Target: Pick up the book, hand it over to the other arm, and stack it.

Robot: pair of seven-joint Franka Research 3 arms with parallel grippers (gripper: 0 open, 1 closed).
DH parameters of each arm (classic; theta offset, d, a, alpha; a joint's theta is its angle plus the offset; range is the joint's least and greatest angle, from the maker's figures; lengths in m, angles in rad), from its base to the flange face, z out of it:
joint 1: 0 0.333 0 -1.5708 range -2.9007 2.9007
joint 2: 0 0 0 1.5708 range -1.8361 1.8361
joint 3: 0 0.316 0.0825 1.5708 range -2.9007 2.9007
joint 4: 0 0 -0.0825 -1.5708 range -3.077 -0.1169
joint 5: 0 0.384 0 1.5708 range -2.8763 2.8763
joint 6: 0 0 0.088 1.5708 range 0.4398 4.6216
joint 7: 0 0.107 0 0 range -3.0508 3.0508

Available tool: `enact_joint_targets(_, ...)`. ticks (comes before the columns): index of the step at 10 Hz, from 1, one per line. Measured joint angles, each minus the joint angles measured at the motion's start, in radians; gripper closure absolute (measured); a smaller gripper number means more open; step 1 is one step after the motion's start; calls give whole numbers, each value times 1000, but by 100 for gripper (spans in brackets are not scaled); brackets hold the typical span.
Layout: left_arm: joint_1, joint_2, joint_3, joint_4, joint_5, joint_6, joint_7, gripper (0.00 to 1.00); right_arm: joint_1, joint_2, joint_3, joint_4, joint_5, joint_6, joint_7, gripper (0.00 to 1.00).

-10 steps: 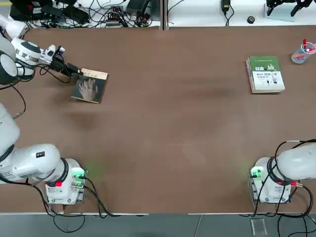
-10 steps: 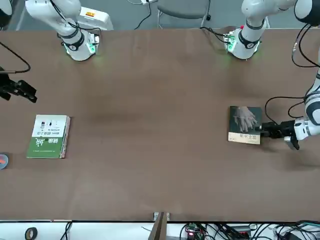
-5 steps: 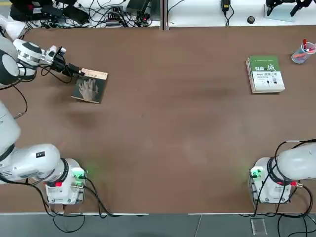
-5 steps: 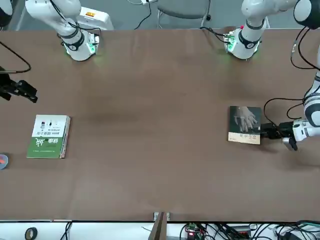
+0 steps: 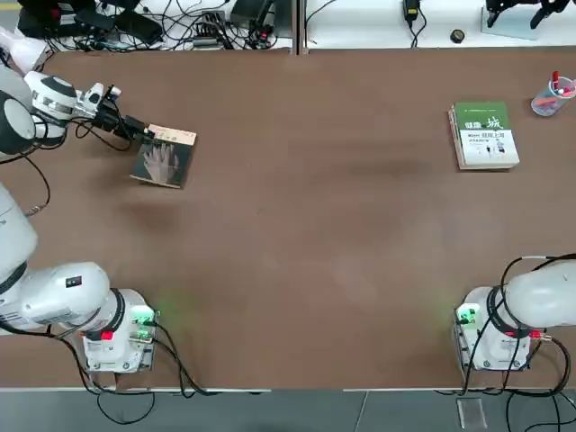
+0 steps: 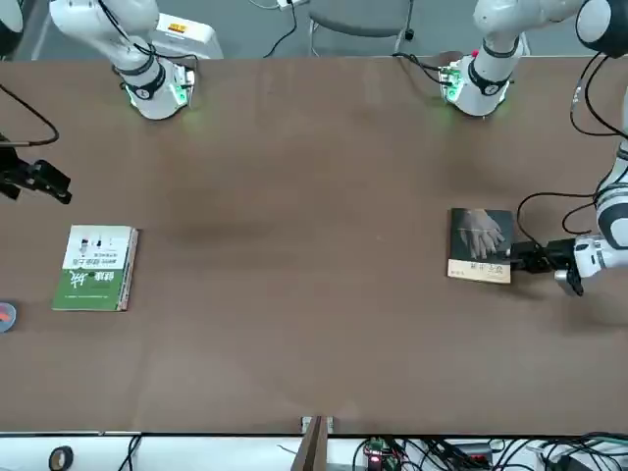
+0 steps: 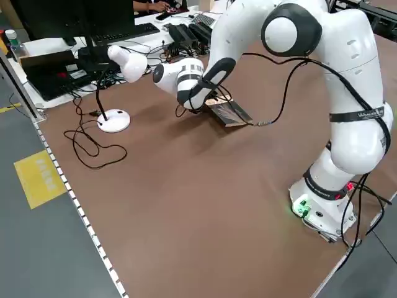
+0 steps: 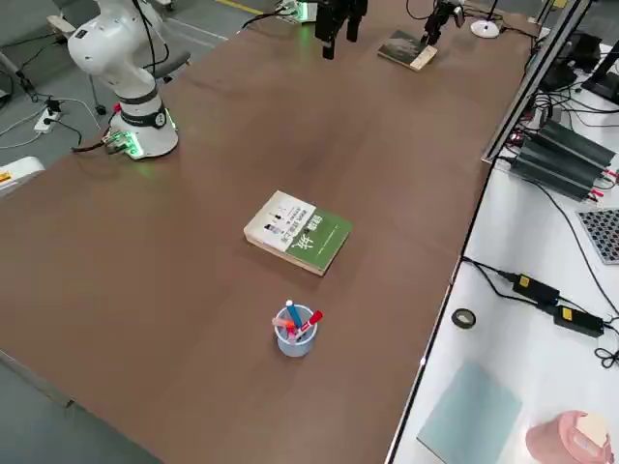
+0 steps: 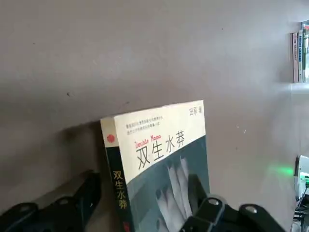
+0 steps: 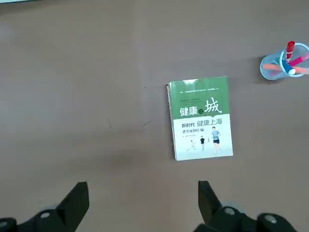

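Brown desk [image 5: 297, 225] lies mostly bare between the far-left book [image 5: 163, 157], edge straddled by the open left pincer [image 5: 139, 133], and the far-right green-and-white book [image 5: 484, 135] beside a pen cup [image 5: 551, 96]. Right pincer [image 6: 39, 181] hangs spread, well apart.

Green-and-white book [image 5: 484, 135] lies flat on brown table [image 5: 315, 225], far right side, cover up. Clear cup [image 5: 550, 97] w/ red & blue pens stands just beyond it, near table corner. Cables & electronics [image 5: 162, 27] along far edge. White desk-lamp base [image 7: 116, 120] at left end.
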Motion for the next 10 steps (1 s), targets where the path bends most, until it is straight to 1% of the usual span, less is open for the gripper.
enact_joint_targets(2, 0, 2, -6, 0, 0, 0, 0, 25, 0, 3, 0, 0, 0, 4, 0, 0)
enact_joint_targets(4, 0, 3, -9, 0, 0, 0, 0, 34, 0, 7, -1, 0, -1, 4, 0, 0)
enact_joint_targets(7, 0, 5, -9, 0, 0, 0, 0, 37, -1, 7, -1, 0, -1, 6, 1, 0)
enact_joint_targets(8, 0, 7, -9, 0, 0, 0, 0, 40, -1, 7, -1, 1, -1, 6, 1, 0)
enact_joint_targets(9, 0, 9, -9, 0, 0, 0, 0, 40, -2, 7, -2, 3, -2, 7, 1, 0)
enact_joint_targets(10, 0, 10, -9, 0, 0, 0, 0, 42, -6, 7, -2, 5, -2, 7, 2, 0)
